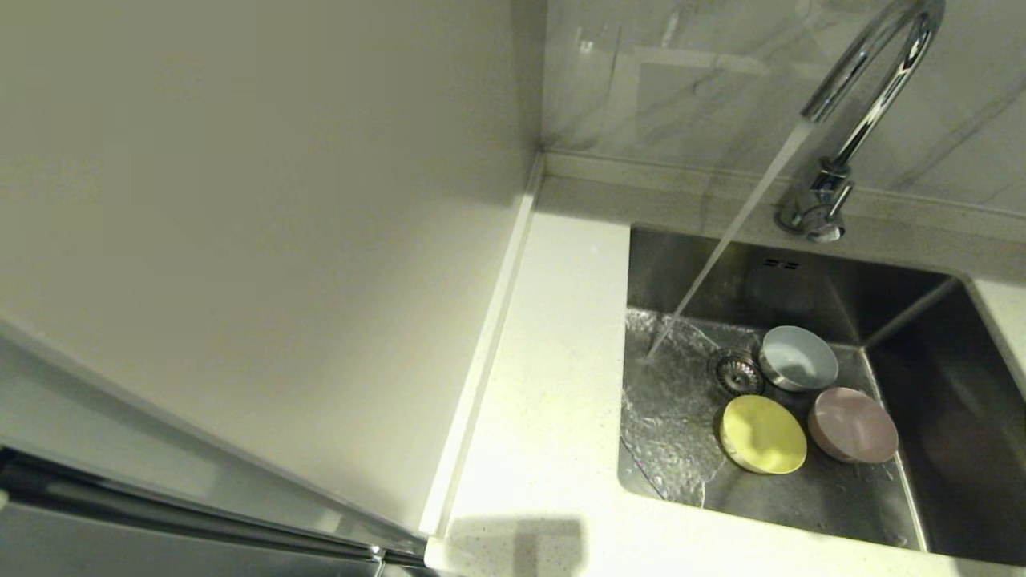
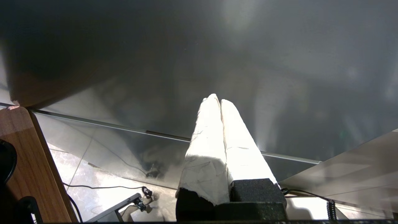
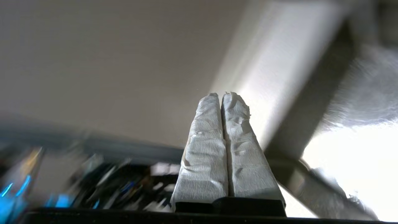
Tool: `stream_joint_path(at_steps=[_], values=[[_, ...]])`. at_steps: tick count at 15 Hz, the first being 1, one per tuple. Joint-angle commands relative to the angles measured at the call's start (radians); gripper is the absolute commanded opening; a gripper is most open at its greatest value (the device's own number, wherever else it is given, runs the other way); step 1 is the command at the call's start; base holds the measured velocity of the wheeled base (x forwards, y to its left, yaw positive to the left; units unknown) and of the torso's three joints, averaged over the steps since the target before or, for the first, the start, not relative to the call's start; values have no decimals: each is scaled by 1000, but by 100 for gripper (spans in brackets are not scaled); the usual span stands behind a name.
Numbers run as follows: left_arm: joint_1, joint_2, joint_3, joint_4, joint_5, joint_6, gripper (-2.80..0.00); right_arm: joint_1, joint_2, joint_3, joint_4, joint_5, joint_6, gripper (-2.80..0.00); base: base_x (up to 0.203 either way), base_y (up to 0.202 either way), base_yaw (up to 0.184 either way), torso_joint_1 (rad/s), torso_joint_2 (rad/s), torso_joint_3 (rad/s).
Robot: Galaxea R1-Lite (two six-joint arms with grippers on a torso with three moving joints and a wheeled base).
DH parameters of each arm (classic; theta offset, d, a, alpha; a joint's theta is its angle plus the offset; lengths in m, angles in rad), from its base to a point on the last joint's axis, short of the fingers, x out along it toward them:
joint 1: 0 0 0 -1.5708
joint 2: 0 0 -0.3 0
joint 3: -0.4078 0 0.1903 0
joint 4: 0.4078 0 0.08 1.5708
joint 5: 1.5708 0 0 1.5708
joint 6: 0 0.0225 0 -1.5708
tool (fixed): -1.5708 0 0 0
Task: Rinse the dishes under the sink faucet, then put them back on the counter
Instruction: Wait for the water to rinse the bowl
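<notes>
Both claws, left claw (image 2: 220, 102) and right claw (image 3: 222, 96), pressed together, off-scene; bowls (image 1: 761, 433) lie in sink (image 1: 906, 328) at four o'clock, nearer right arm.

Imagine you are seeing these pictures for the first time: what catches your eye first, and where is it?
The faucet at the back of the sink runs a slanting stream onto the basin floor left of the drain. Right of the drain lie three bowls: pale blue, yellow, pink. No arm appears over the sink; each wrist view shows a shut white-wrapped claw, left and right.
</notes>
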Motion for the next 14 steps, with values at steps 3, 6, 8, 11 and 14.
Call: stream_joint_path(at_steps=[3, 6, 8, 11, 14], values=[[0, 0, 3, 0, 0, -1, -280, 103, 11, 115, 169, -1027, -520, -280, 0, 0, 0, 0, 0, 0], [0, 0, 3, 0, 0, -1, -280, 183, -121, 330, -390, -991, -585, -280, 0, 0, 0, 0, 0, 0], [0, 0, 3, 0, 0, -1, -280, 208, -305, 550, -519, -956, -565, -280, 0, 0, 0, 0, 0, 0], [0, 0, 3, 0, 0, -1, -280, 269, -534, 827, -608, -967, -544, -280, 0, 0, 0, 0, 0, 0], [0, 0, 3, 0, 0, -1, -280, 325, -714, 1039, -636, -997, -569, -280, 0, 0, 0, 0, 0, 0]])
